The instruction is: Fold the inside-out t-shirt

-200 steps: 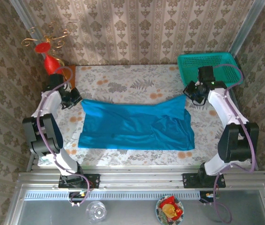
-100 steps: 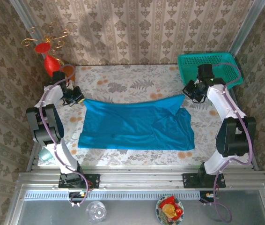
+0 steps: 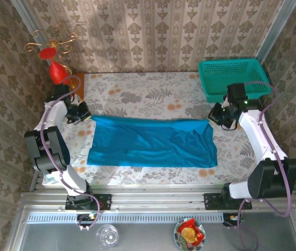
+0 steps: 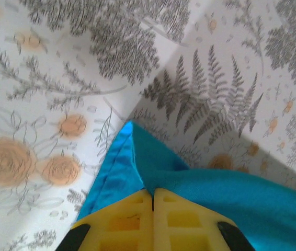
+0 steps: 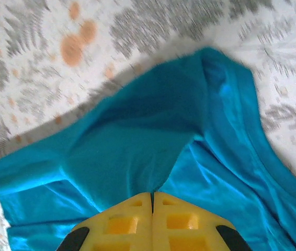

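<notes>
The left gripper [image 3: 83, 114] and right gripper [image 3: 217, 116], each clamped on a far corner of the t-shirt [image 3: 153, 144] lying left of the basket [image 3: 231, 63], may lose the thin cloth if they pull unevenly.

bright, even light; blurred wrist views

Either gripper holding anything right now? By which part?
Both hold the t-shirt: the left gripper pinches its far-left corner, the right gripper its far-right corner.
</notes>
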Robot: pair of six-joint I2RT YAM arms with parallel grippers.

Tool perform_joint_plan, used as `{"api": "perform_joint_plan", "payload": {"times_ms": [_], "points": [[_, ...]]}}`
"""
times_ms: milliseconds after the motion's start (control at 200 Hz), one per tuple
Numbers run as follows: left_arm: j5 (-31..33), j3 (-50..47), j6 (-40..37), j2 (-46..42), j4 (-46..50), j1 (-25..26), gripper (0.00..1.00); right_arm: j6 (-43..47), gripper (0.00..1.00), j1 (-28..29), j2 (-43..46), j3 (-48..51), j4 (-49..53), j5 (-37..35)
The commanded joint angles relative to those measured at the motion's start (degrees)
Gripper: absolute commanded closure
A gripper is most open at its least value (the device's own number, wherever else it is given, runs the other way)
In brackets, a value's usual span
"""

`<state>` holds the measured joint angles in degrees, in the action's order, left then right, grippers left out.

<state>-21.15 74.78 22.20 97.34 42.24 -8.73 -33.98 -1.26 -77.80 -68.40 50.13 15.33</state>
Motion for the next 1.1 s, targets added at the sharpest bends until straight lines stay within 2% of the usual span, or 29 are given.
{"api": "perform_joint_plan", "payload": {"times_ms": [0, 185, 405, 915, 1020, 1095], "points": [[1.5, -4.0, -1.6, -2.6, 2.3, -0.4, 1.00, 1.6, 1.00, -0.2, 3.6, 4.7, 4.3, 0.7], [2.8, -12.0, -0.8, -5.3, 0.7, -0.5, 1.00, 1.8, 1.00, -0.2, 5.5, 12.7, 2.3, -1.9], [5.7, -19.0, 1.7, -7.3, -2.6, -0.5, 0.98, 1.8, 1.00, -0.3, 3.7, 17.0, -1.3, -3.8], [6.3, -20.2, 2.1, -13.1, -0.2, -0.5, 0.98, 0.8, 1.00, -0.3, 11.0, 16.8, 3.5, -2.1], [6.7, -22.1, 2.0, -12.4, -0.9, -0.6, 0.94, 0.2, 1.00, -0.3, 10.0, 19.1, 2.4, -3.2], [6.7, -23.1, 2.2, -11.5, -1.9, -0.5, 0.86, -0.5, 1.00, -0.2, 9.1, 19.8, 1.9, -6.7]]}}
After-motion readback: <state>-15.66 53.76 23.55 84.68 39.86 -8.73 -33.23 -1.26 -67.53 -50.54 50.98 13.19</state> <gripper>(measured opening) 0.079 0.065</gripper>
